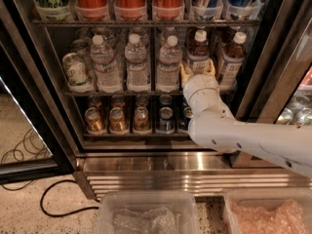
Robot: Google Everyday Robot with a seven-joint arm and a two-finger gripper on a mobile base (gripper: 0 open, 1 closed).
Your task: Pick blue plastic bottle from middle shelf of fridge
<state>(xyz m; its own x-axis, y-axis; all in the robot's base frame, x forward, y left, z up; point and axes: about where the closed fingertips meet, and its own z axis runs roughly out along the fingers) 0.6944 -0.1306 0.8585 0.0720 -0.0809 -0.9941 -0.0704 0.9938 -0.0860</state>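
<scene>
Blue plastic bottle (198, 50) on the middle shelf (122, 92): your end effector (198, 68) is right there, fingers (185, 74) apart, straddling its base.

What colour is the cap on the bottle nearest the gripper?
White cap, camera view; gripper at that blue plastic bottle.

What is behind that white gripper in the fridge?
The gripper is at the right of the middle shelf. Behind it stands a blue plastic bottle: cap and dark upper half show, its lower half is covered.
</scene>
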